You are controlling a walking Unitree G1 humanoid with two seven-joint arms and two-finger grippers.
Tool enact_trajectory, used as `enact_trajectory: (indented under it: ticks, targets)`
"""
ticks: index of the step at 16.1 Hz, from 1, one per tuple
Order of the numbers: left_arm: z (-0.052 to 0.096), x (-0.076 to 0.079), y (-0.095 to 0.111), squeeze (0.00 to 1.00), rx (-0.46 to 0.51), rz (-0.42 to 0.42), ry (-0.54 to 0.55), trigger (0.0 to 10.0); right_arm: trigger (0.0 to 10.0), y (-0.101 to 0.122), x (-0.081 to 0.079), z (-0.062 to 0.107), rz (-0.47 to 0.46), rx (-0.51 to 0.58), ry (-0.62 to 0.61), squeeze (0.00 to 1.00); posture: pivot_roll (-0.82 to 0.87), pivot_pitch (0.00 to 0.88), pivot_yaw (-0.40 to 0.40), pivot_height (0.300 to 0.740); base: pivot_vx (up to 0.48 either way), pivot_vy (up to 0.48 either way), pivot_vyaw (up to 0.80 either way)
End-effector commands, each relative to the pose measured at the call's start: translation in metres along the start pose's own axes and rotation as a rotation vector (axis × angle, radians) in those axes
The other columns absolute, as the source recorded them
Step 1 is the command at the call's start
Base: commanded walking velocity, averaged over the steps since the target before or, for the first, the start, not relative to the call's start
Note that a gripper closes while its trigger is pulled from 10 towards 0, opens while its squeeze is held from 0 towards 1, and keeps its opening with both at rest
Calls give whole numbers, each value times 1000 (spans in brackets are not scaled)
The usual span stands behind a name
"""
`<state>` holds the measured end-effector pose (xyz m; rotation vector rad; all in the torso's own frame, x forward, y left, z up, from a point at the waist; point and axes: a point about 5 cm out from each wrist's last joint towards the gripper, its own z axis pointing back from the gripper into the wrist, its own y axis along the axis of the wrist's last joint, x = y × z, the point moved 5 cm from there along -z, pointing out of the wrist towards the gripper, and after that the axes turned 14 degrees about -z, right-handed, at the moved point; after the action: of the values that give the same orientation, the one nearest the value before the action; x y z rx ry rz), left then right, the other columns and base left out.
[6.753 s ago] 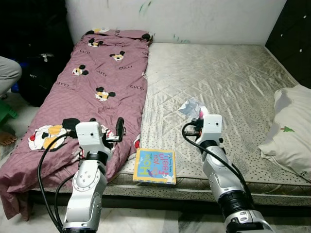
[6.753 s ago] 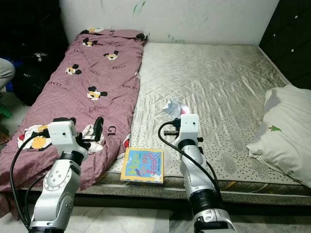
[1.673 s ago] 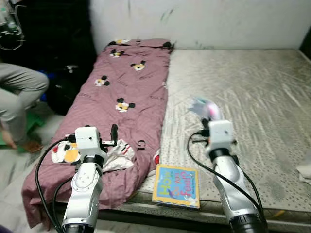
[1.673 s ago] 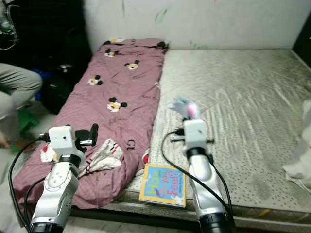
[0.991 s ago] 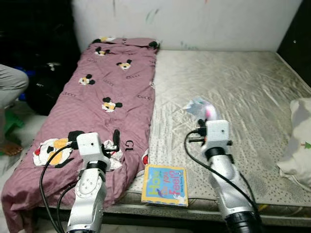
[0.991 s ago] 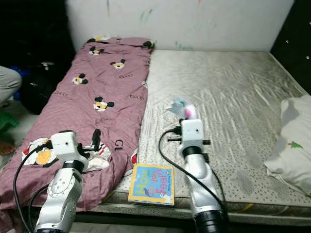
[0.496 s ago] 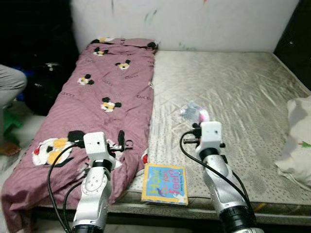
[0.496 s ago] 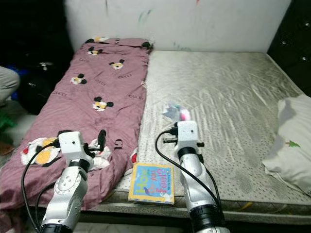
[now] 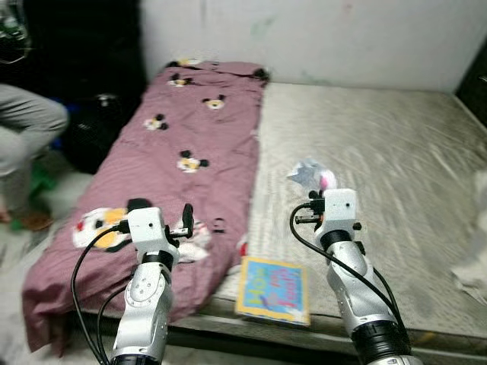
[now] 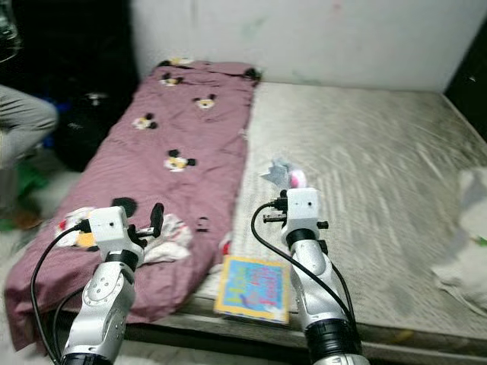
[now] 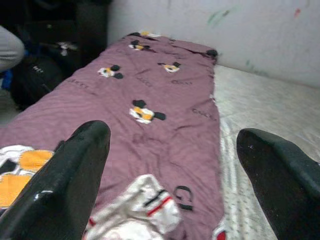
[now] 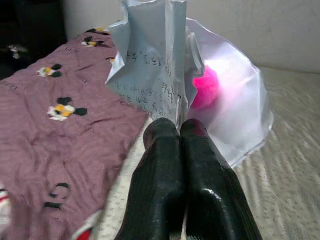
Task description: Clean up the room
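Observation:
My right gripper (image 12: 179,129) is shut on some crumpled white paper with a pink (image 12: 205,87) pom-pom. In the eye views the paper (image 9: 308,174) is held up over the mattress (image 9: 396,144), just right of the blanket's edge. My left gripper (image 11: 172,145) stands open over the mauve cartoon-mouse blanket (image 9: 175,152), with nothing between its fingers (image 11: 75,170). A colourful children's book (image 9: 274,290) lies at the mattress's front edge, between my two arms.
A white pillow (image 9: 478,251) lies at the mattress's right edge. A seated person's grey trouser leg (image 9: 27,133) is at far left, beside a black bag (image 9: 91,129) on the floor. A crumpled white cloth (image 11: 145,205) lies on the blanket under my left gripper.
The whole picture has swung to the left and blurred, so the camera has turned. Both arms have shifted and the paper stays in the right gripper.

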<state>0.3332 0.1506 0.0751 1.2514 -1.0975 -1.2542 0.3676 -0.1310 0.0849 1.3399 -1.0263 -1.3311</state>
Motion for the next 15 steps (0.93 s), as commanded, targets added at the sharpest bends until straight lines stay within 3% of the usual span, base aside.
enact_trajectory:
  ticks: [1, 15]
  targets:
    - [-1, -6, 3, 0, 4, 4, 21, 10000, 10000, 5, -9, -4, -12, 13, 26, 0, 14, 18, -8, 740, 0, 480, 0]
    - [-3, -1, 6, 0, 4, 17, 11, 10000, 10000, 2, -14, -7, -10, -3, 53, 0, 9, 20, -3, 740, 0, 480, 0]
